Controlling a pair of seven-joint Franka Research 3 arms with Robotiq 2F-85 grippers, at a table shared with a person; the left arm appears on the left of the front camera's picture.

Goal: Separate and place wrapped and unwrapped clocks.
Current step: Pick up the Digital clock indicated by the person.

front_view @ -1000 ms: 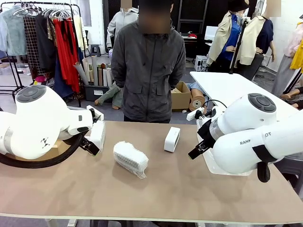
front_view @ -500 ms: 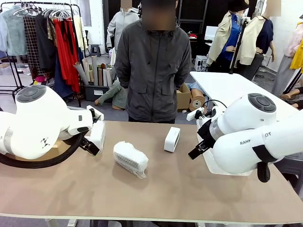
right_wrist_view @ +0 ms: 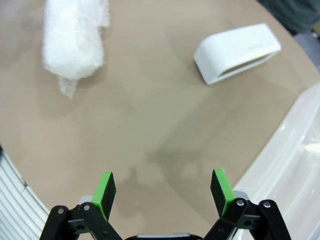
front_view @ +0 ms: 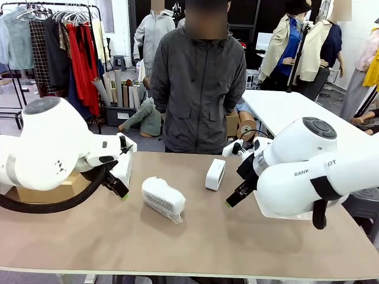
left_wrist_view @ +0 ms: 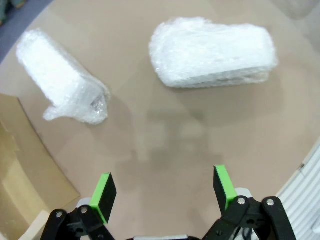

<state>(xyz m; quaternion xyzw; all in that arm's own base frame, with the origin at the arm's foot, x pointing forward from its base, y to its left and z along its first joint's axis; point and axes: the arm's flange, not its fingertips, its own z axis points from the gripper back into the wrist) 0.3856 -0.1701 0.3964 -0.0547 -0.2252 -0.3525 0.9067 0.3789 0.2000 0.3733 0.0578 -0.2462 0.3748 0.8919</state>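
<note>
Right, there's open tabletop (front_view: 195,248) ahead of both arms. The left gripper (left_wrist_view: 164,186) hangs over bare brown surface, jaws spread wide, nothing between the green pads. Beyond it lie two bundles in crinkly clear wrap. The middle wrapped clock (left_wrist_view: 215,52) is fat and rounded. The second wrapped clock (left_wrist_view: 62,77) is slimmer, with a loose tail of plastic, and lies just beside the edge of the cardboard box (left_wrist_view: 20,165). There's free table between the two bundles.

Over to the right gripper (right_wrist_view: 163,191): also wide open and empty, above bare table. The bare clock (right_wrist_view: 237,52), smooth and white with rounded corners, stands upright toward the far side, well apart from the middle wrapped clock. A clear plastic tub (right_wrist_view: 300,145) crowds in along one side of that gripper, its glossy wall close by.

From the front, a person (front_view: 204,89) in a grey jacket stands at the table's far edge, right behind the bare clock.
</note>
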